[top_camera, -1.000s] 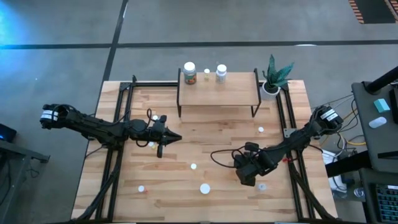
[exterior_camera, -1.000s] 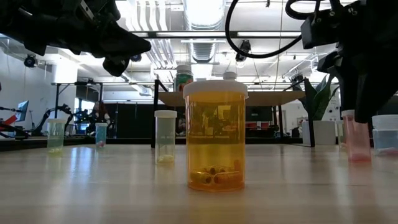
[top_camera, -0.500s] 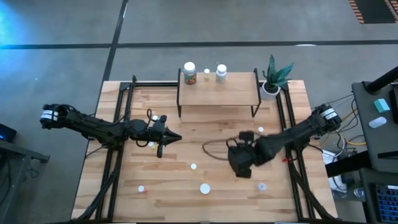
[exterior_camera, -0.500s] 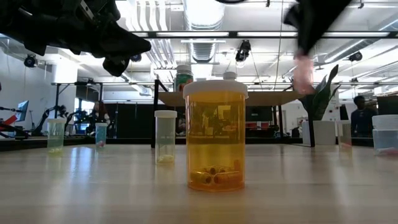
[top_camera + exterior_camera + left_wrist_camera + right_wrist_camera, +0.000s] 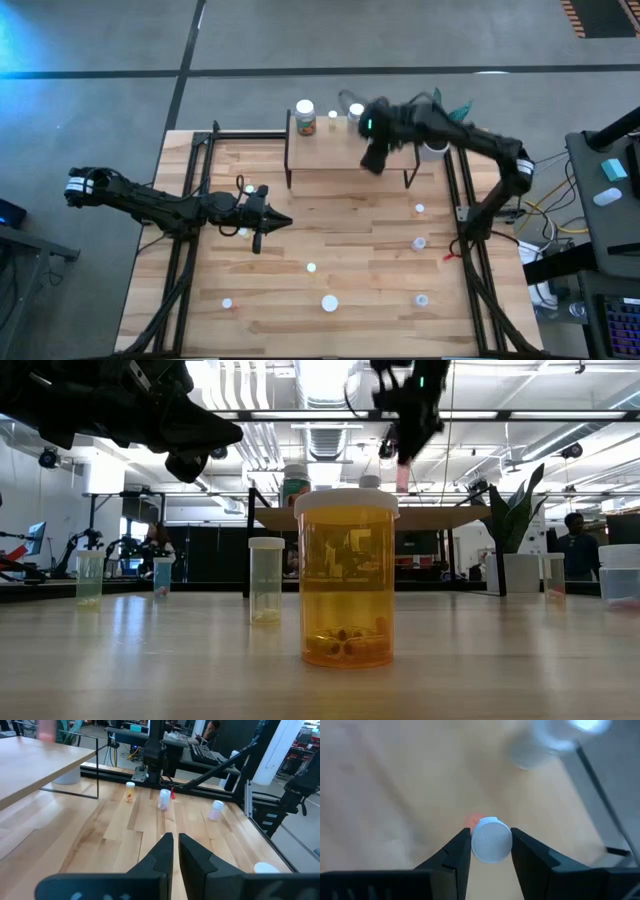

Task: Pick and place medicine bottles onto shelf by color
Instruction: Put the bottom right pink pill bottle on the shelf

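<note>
Pinkish, seemingly, bottle (image 5: 490, 839) in right gripper (image 5: 490, 845) above shelf (image 5: 340, 148).

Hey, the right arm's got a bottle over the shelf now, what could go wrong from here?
The right gripper holds a pink vial by its cap only, so it could slip or tilt on release. Three bottles already stand along the shelf back edge; the white-capped bottle nearest the arm might get knocked. The left gripper waits clear.
</note>
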